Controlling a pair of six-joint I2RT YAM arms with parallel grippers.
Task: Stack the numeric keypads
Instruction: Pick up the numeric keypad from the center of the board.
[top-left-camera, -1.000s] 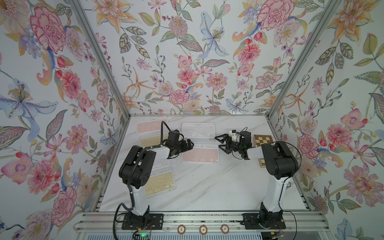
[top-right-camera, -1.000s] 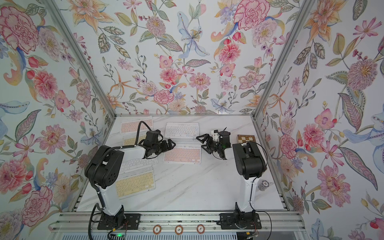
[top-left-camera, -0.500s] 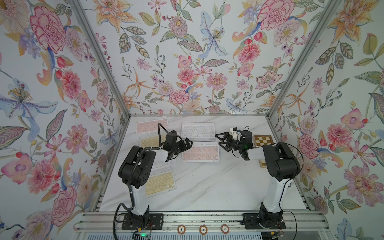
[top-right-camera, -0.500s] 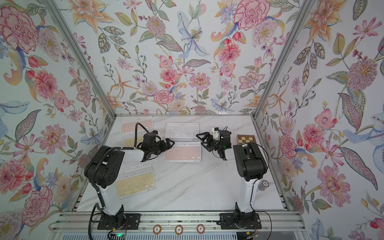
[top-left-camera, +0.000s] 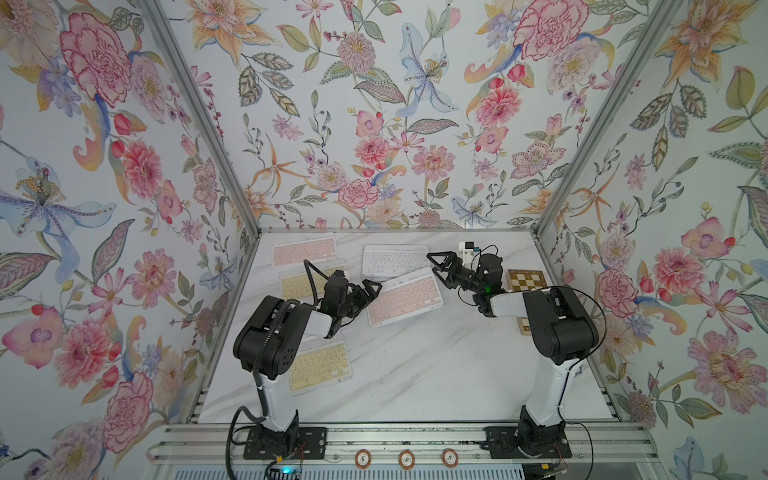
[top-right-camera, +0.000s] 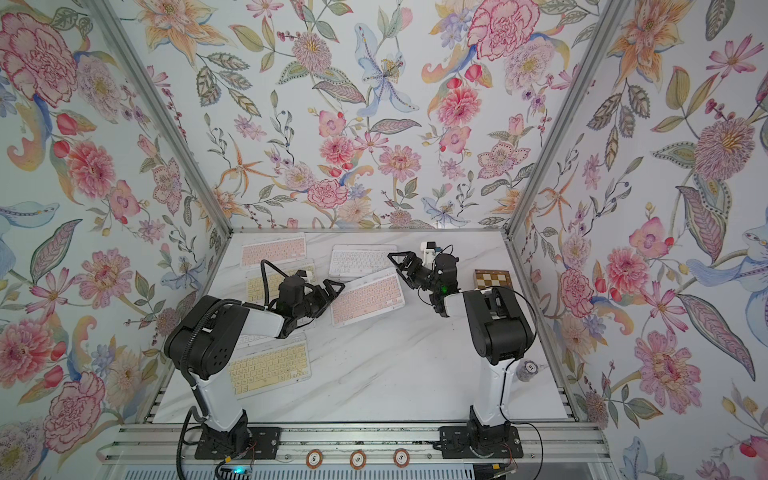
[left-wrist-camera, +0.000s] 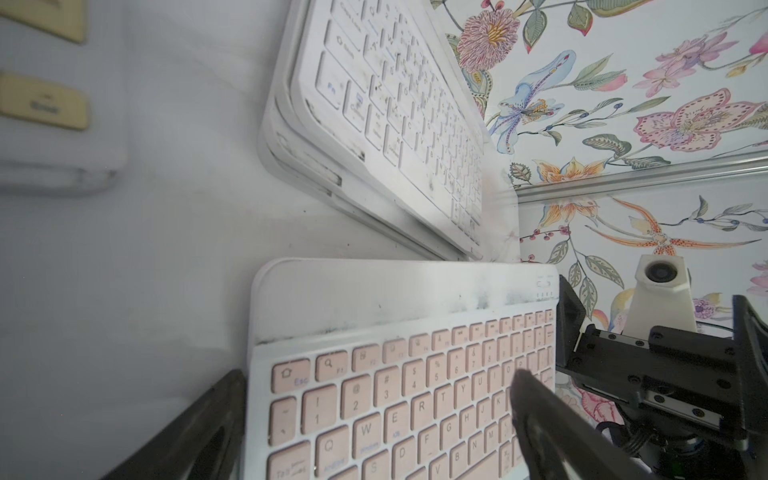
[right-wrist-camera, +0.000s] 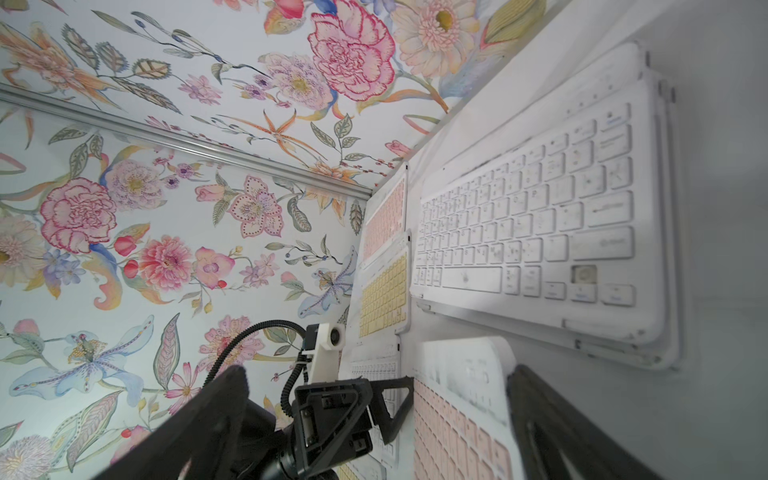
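A pink-keyed keypad (top-left-camera: 403, 301) (top-right-camera: 368, 300) is held tilted between my grippers mid-table, its raised right end close to a stack of white keypads (top-left-camera: 394, 259) (left-wrist-camera: 395, 116) (right-wrist-camera: 532, 224). My left gripper (top-left-camera: 372, 295) (top-right-camera: 334, 296) (left-wrist-camera: 374, 386) is open at the pink keypad's (left-wrist-camera: 407, 399) left end, one finger over the keys and the other beside its edge. My right gripper (top-left-camera: 436, 270) (top-right-camera: 399, 270) (right-wrist-camera: 378, 374) is open against its right end (right-wrist-camera: 457, 415), holding it up together with the left. More keypads lie to the left: a pink one (top-left-camera: 303, 254), a yellow one (top-left-camera: 307, 282) and a front yellow one (top-left-camera: 320, 368).
A brown-and-cream chessboard (top-left-camera: 525, 280) lies by the right wall behind the right arm. Another white keypad (top-right-camera: 249, 340) is mostly hidden under the left arm. Three chips (top-left-camera: 406, 459) sit on the front rail. Flowered walls close in the left, back and right sides.
The pink keypad has tilted, its right end rising. The left gripper stayed at its left end. The right gripper rose.
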